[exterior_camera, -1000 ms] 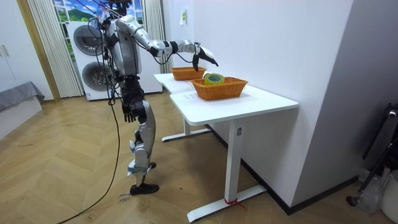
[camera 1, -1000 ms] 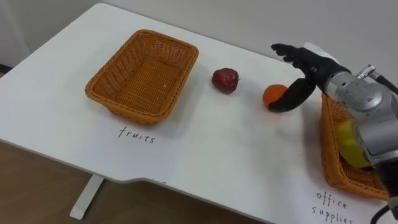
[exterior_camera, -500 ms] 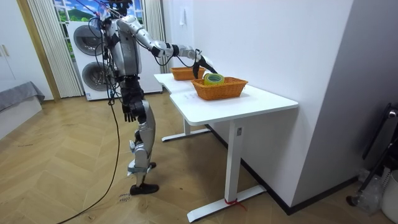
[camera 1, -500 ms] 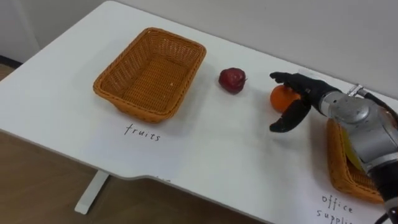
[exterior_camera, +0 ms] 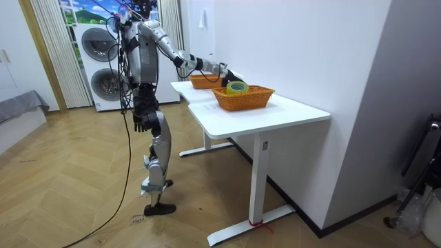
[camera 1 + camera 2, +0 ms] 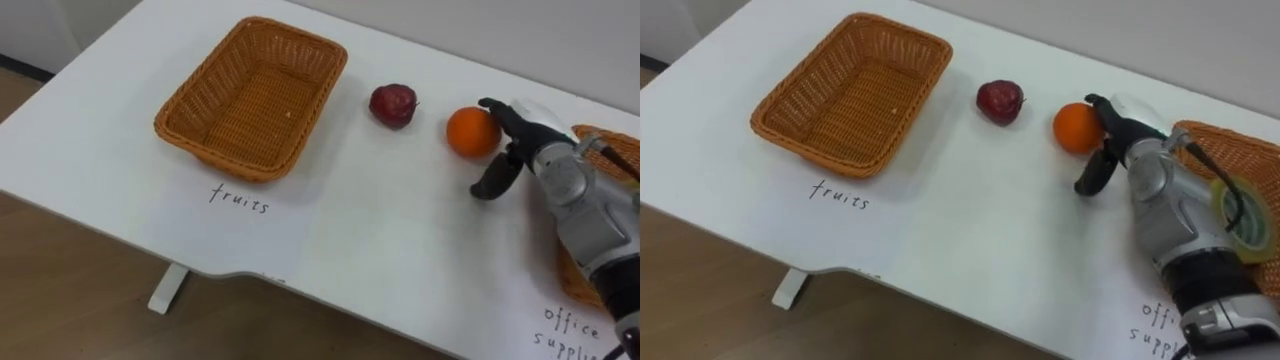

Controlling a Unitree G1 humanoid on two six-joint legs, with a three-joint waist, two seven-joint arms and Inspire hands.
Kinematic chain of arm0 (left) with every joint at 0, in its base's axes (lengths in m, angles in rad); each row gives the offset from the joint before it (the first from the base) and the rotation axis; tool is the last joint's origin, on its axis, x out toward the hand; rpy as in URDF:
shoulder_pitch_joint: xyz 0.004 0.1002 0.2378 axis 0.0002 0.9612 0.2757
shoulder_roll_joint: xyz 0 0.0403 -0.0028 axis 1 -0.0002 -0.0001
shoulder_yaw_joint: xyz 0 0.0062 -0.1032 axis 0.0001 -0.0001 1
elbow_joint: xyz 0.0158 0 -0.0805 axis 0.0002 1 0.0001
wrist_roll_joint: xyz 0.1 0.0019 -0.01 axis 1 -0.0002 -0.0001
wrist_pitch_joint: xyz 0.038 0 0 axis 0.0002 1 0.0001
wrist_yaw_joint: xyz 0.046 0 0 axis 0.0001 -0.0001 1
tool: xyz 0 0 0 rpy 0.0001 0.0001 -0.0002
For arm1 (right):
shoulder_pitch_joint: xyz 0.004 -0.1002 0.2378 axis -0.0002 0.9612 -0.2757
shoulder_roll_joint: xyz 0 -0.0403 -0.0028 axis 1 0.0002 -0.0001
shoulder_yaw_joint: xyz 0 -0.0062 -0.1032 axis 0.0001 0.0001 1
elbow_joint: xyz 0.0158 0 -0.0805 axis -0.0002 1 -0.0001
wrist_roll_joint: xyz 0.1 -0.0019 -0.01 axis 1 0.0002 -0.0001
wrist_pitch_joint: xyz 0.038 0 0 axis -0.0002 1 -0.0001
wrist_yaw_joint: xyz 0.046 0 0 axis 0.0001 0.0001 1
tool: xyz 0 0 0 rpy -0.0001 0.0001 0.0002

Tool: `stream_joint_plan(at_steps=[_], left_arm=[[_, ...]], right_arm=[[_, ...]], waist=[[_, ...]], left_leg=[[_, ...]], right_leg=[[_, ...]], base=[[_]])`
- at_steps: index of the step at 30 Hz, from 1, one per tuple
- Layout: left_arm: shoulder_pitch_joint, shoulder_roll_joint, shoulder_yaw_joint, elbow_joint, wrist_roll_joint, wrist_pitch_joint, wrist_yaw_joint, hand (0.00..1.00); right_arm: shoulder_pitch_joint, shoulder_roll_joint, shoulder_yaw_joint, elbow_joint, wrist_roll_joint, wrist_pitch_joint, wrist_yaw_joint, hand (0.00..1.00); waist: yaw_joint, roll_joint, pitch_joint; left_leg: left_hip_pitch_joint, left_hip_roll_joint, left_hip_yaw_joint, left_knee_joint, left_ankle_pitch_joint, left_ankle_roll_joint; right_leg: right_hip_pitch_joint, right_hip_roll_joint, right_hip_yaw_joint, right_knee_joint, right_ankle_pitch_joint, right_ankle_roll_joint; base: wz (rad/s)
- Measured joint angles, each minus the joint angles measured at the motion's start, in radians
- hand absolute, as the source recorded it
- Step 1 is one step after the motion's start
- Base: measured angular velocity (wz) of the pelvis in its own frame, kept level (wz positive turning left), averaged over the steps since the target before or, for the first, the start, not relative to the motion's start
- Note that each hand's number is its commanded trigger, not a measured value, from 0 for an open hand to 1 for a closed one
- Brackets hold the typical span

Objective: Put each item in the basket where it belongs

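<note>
Handwriting on the bench (image 6: pixel 400 250): "fruits" (image 6: pixel 238 198) before the empty basket (image 6: pixel 205 85), "office supplies" (image 6: pixel 578 332) by the second basket (image 6: pixel 1212 132). Right robot hand (image 6: pixel 515 140) is open with fingers spread, close beside the orange (image 6: pixel 472 132); I cannot tell whether they touch. The apple (image 6: pixel 393 105) sits on the bench between the orange and the empty basket.

Tan woven basket (image 6: pixel 252 95), dark red apple (image 6: pixel 393 104), orange (image 6: pixel 472 132), white table (image 6: pixel 380 240)
</note>
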Motion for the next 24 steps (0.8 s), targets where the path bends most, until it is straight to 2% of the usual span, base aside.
stream_joint_plan(at_steps=[4, 13, 18, 24], left_arm=[[-0.011, 0.0, -0.02, 0.001, -0.001, -0.001, -0.001, 0.0], [-0.019, -0.001, -0.03, -0.004, -0.002, -0.007, 0.011, 0.0], [-0.019, -0.001, -0.03, -0.004, -0.002, -0.01, 0.051, 0.0], [-0.018, -0.002, -0.03, -0.005, 0.0, -0.011, 0.065, 0.0]], right_arm=[[-0.028, 0.0, 0.009, 0.035, -0.002, -0.001, -0.061, 0.0], [-0.033, 0.0, 0.021, 0.033, 0.001, -0.001, -0.1, 0.0], [-0.054, 0.0, 0.021, 0.033, 0.002, -0.002, -0.119, 0.0], [-0.064, 0.0, 0.021, 0.029, 0.002, -0.012, -0.145, 0.0]], waist=[[0.0, 0.0, 0.0], [-0.004, 0.0, -0.0002], [-0.005, 0.001, -0.0007], [-0.004, 0.006, -0.0052]], left_leg=[[0.0, 0.0, 0.0, 0.0, 0.0, 0.0], [-0.006, 0.001, 0.001, 0.0, 0.0, 0.0], [-0.004, 0.001, 0.001, 0.001, 0.0, 0.0], [-0.001, 0.001, 0.001, 0.001, 0.0, 0.001]], right_leg=[[0.0, 0.0, -0.001, -0.001, 0.0, 0.001], [-0.005, 0.0, -0.001, 0.002, 0.001, 0.001], [-0.006, -0.001, -0.001, 0.008, 0.001, 0.001], [-0.004, -0.002, -0.002, 0.012, 0.001, 0.001]], base=[[0.0], [0.0], [0.0], [0.0]])
